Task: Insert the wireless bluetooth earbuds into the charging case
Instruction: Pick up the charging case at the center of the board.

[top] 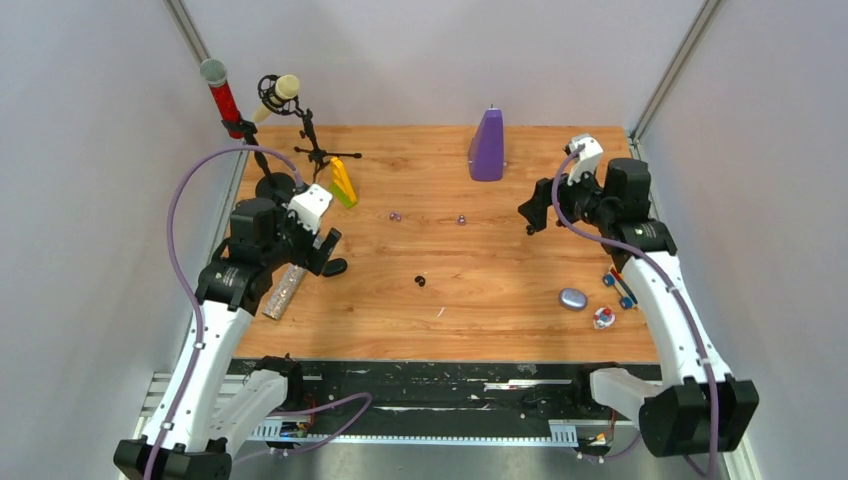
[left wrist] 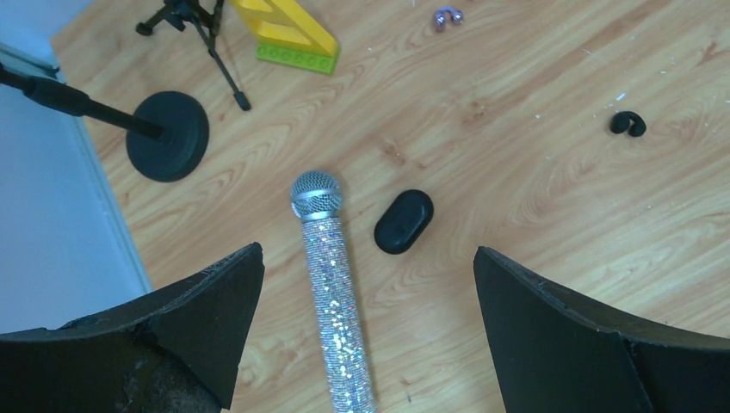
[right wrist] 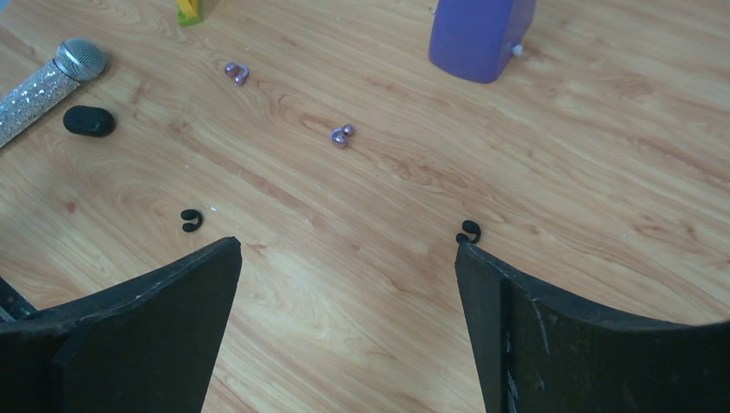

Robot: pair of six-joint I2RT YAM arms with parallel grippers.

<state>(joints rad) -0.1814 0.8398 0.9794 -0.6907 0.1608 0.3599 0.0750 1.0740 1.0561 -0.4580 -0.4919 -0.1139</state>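
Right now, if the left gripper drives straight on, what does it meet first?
Probably the tabletop between the glitter microphone and black case; the open left gripper frames both. Depth unclear; either could be clipped.

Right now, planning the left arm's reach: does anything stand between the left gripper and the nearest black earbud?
Nothing visible. Bare table separates the left gripper from the black earbud; the black case and glitter microphone lie under the gripper.
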